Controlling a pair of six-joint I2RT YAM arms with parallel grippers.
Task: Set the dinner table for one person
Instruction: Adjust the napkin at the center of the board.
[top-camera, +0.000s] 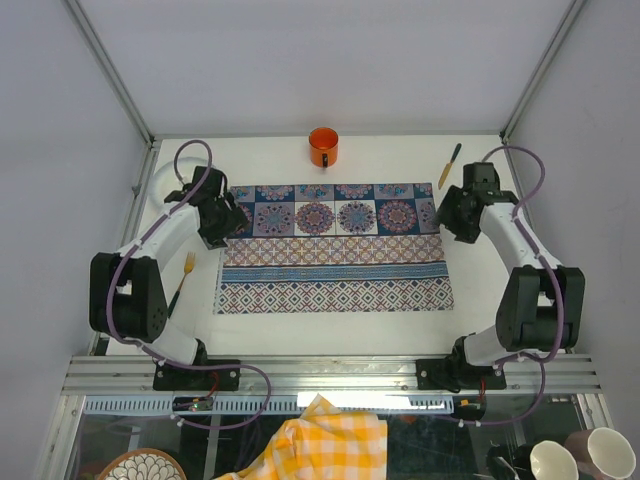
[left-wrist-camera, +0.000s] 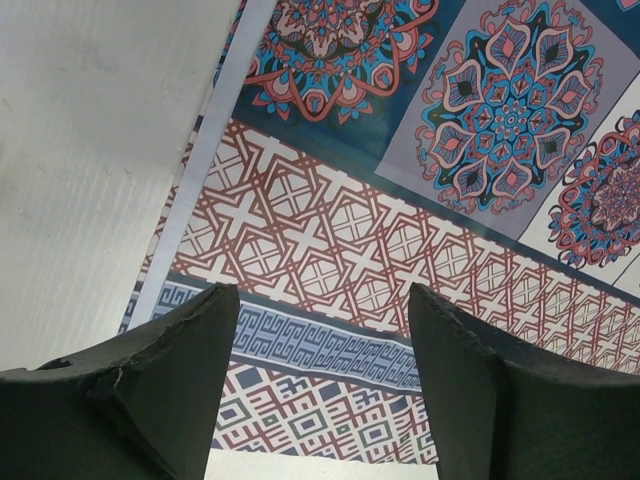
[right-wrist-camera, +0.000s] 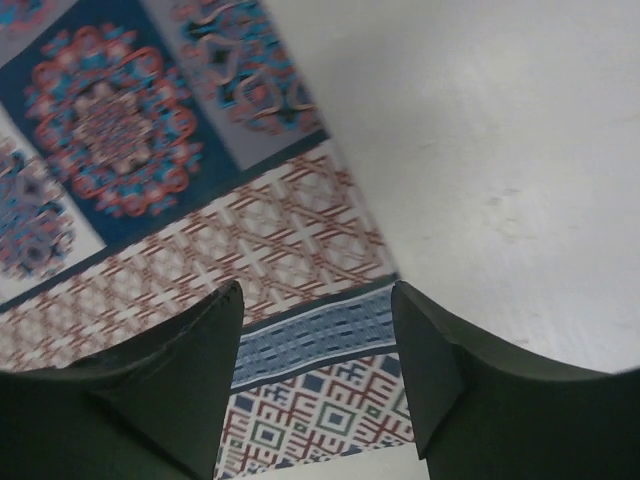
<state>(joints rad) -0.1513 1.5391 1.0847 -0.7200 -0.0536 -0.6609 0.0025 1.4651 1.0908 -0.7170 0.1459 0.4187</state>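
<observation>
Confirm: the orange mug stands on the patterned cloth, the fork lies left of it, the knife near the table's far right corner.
One thing is wrong: the top external view shows the orange mug on the bare table, beyond the far edge of the patterned cloth and apart from it. The fork and the knife lie as stated.

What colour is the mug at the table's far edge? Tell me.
Orange; the mug shows best in the top external view.

White-and-black arms (top-camera: 165, 235) carry purple cables (top-camera: 195, 143); the left hand (left-wrist-camera: 320, 300) has dark wedge fingers (left-wrist-camera: 150, 400).
</observation>
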